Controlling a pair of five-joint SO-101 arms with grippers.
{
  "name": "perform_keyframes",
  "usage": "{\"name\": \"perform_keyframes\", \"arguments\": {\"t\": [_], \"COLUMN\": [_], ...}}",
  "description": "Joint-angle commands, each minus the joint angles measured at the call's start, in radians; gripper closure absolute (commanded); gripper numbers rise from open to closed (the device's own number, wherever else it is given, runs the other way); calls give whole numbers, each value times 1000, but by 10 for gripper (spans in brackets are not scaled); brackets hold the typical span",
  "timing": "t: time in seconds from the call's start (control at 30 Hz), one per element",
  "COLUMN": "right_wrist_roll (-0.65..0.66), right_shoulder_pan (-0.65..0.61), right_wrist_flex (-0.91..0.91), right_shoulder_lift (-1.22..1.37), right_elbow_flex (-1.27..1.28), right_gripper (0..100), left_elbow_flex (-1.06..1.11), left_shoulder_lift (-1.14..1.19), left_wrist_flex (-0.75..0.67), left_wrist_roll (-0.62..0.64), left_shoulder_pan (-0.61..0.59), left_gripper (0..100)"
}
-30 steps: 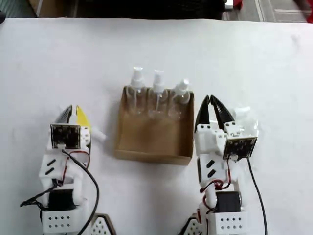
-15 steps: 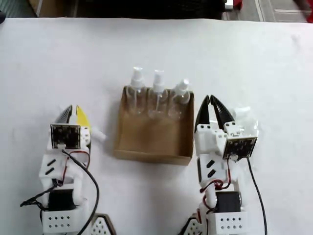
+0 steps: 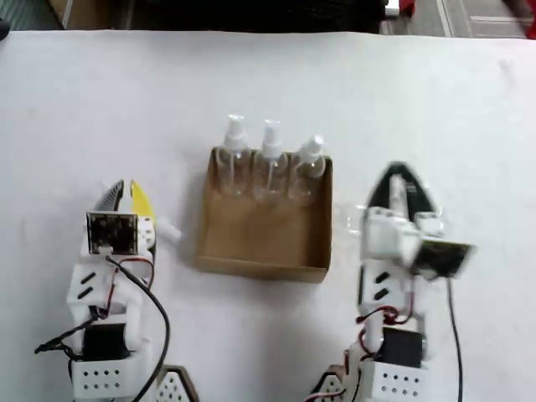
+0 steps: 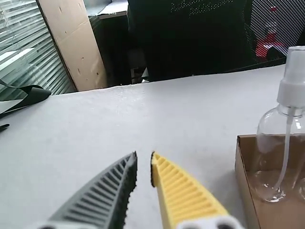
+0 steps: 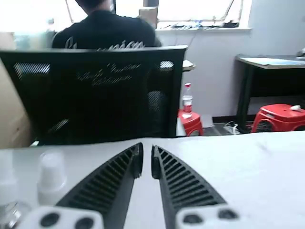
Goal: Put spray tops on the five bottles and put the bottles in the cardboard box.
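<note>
1. Three spray-topped bottles (image 3: 270,163) are stood upright along the far wall of the cardboard box (image 3: 260,243), seemingly so that room is left for two more.
2. The left end effector (image 4: 143,160) and the right end effector (image 5: 146,152) are held closed to a slit, empty, flanking the box.

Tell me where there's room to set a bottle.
The white table beyond the brown cardboard box is bare; so is the box's near half, before the three clear spray bottles. Crowded: between box and left tool or right tool.
</note>
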Motion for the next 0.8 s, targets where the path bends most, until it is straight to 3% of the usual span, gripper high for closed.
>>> {"name": "perform_keyframes", "arguments": {"t": [0.0, 0.33, 0.57, 0.77], "right_wrist_roll": [-104, -23, 115, 166], "right_shoulder_pan": [104, 105, 102, 283], "right_wrist_flex": [56, 117, 205, 354], "right_shoulder_lift": [-4, 64, 556, 905], "right_elbow_flex": [-107, -236, -583, -859], "right_gripper": [980, 982, 982, 982], "left_elbow_flex": [-3, -3, -3, -3], "left_shoulder_lift": [-15, -15, -15, -15], "left_wrist_flex": [15, 17, 17, 17], "left_wrist_roll": [11, 11, 11, 11], "left_shoulder_pan": [1, 1, 1, -1], "left_gripper": [946, 946, 946, 945]}}
